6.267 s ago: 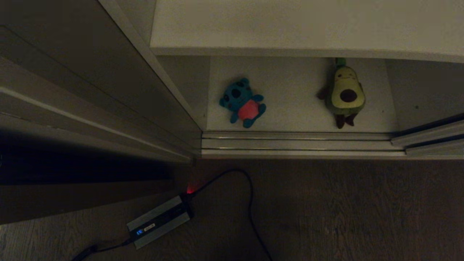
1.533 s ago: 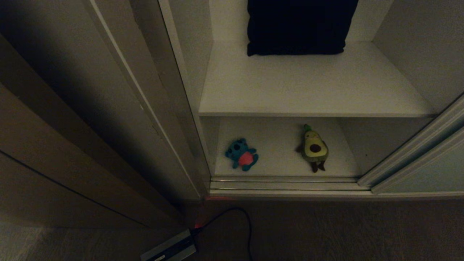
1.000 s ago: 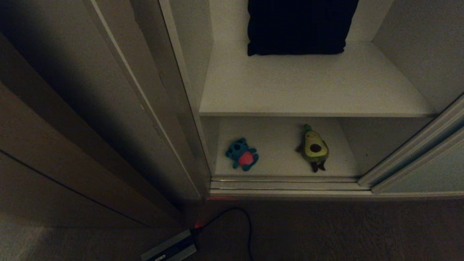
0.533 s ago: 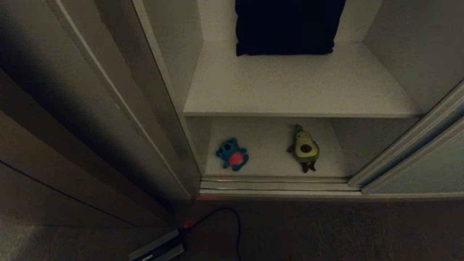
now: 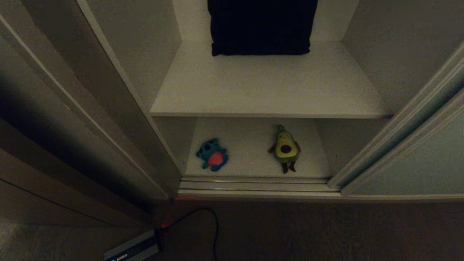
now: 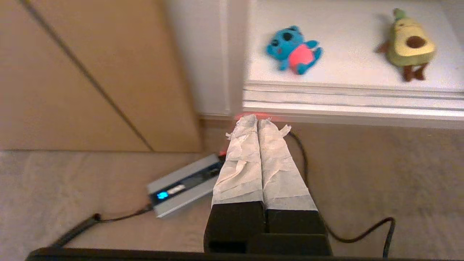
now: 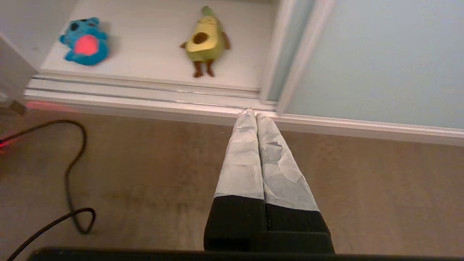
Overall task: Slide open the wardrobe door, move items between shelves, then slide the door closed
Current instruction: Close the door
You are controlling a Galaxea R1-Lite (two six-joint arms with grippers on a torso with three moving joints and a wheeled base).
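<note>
**Wardrobe open, both toys on the bottom shelf**

A dim room with a brown floor (image 5: 326,232) is seen in front of an open wardrobe. Compared with half a second ago, the whole scene is displaced toward the left of the head view, wardrobe, toys and floor box alike, so the camera is taken to have moved, not the things; the toys are unchanged in their places on the shelf. More of the right-hand door is now shown.

The sliding wardrobe door (image 5: 427,156) is seen at the right, a pale grey-green matte panel edged by a thin light metal frame, pushed aside so that the interior is exposed. A second framed edge is visible just behind it. The lower shelf (image 5: 250,134) is an off-white board just behind the ribbed floor track (image 5: 253,185). On it the teal monster (image 5: 212,154) is laid at the left, red-pink belly up, and the green avocado (image 5: 285,148) at the right, brown pit up, dark legs toward the track; the two are set well apart. The upper shelf (image 5: 268,87) bears only a dark cushion (image 5: 261,27) at its back.

A grey box (image 5: 132,249) with a black cable (image 5: 214,224) is left on the floor.

The left gripper (image 6: 258,123) is held above the floor near the box, fingers pressed together and empty. The right gripper (image 7: 252,114) is held above the floor just before the track, fingers likewise pressed together, nothing pinched.
</note>
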